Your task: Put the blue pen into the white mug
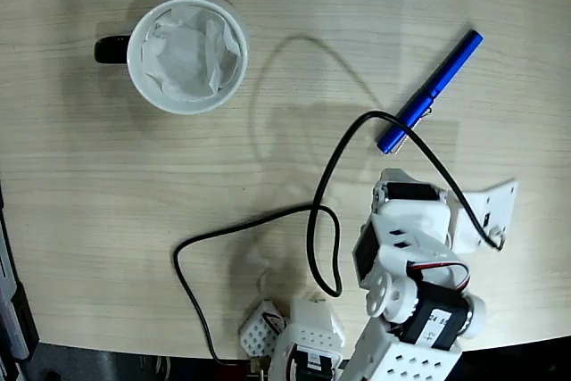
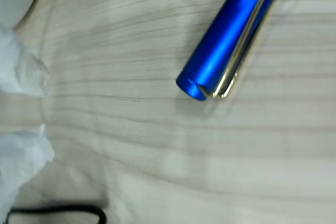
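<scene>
Arm poised over the pen — nothing picked up yet.

The gripper (image 1: pixel 477 211) sits at lower right of the fixed view, its white fingers (image 1: pixel 491 207) just below the blue pen (image 1: pixel 429 91); jaws look parted and empty, though a black cable (image 1: pixel 321 220) arches past them. The pen lies diagonally at upper right, clip end (image 2: pixel 252 40) filling the wrist view's upper right. The white mug (image 1: pixel 187 55), tissue-lined, stands well apart at upper left on the wooden table (image 1: pixel 134 185). To do it well, I'd say: straddle the barrel crosswise, near its middle, clear of the clip — then close. No readable writing; the motor sticker is too small.
</scene>
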### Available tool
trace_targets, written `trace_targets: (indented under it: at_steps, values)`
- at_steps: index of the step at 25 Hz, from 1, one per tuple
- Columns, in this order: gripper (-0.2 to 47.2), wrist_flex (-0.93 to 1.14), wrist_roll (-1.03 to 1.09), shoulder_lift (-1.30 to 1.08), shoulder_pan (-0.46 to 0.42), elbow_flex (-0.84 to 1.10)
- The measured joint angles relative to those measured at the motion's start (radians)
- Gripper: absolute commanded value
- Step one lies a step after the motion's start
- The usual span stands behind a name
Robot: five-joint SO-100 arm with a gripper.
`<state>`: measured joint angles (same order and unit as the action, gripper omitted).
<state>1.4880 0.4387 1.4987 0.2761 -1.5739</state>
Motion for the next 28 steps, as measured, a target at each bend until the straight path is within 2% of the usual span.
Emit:
trace_targets:
  at_steps: [8, 19, 23, 28]
  values:
    - [5.2, 0.152, 0.538, -0.215, 0.025, 0.253]
    - [5.6, 0.172, 0.979, -0.479, 0.087, 0.566]
    - [9.7, 0.172, 1.092, -0.538, 0.104, 0.627]
    - [18.3, 0.17, 1.155, -0.572, 0.123, 0.635]
